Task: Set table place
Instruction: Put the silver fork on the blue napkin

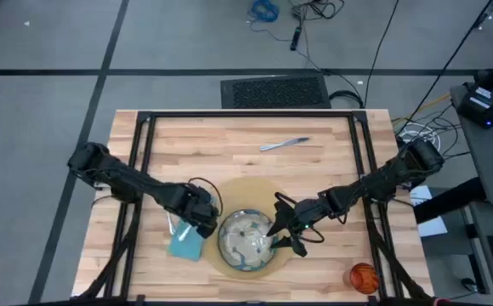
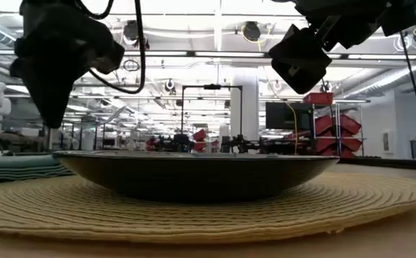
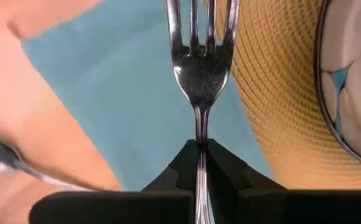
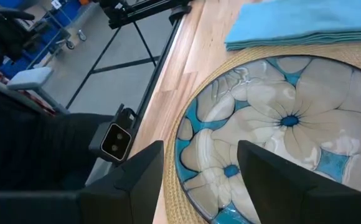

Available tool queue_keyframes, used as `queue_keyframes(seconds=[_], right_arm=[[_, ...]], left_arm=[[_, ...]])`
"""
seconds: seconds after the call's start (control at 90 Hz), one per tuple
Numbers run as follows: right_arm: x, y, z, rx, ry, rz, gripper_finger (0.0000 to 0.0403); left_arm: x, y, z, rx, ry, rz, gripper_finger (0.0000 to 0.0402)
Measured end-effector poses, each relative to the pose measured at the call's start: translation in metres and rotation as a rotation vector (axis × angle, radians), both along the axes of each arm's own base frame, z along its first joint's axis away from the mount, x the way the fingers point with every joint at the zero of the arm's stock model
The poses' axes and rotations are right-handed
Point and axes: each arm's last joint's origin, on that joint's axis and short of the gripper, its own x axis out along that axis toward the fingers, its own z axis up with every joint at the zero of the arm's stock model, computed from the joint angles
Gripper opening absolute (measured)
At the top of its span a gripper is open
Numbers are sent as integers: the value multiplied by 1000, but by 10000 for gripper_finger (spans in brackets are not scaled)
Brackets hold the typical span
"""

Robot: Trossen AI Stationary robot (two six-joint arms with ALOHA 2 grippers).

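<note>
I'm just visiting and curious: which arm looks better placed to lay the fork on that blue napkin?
The left. Its gripper is shut on the fork, right above the napkin; the right gripper, open, hangs over the dish.

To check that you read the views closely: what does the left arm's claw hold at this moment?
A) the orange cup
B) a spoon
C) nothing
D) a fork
D: in the left wrist view the left claw is shut on the handle of the fork, whose tines hang over the teal napkin beside the placemat.
</note>
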Motion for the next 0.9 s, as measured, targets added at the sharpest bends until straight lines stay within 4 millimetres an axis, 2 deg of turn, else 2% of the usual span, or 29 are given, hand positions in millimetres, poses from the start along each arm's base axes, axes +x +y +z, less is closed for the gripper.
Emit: queue_keyframes(seconds=[0.322,0.9], right_arm=[[-1,1,-1,-10,9,5,196],[-8,17,-1,-27,-9,67,196]], left_arm=[[-7,0,-9,-37,56,215,0],[-13,0,-32,-49,79,282,0]])
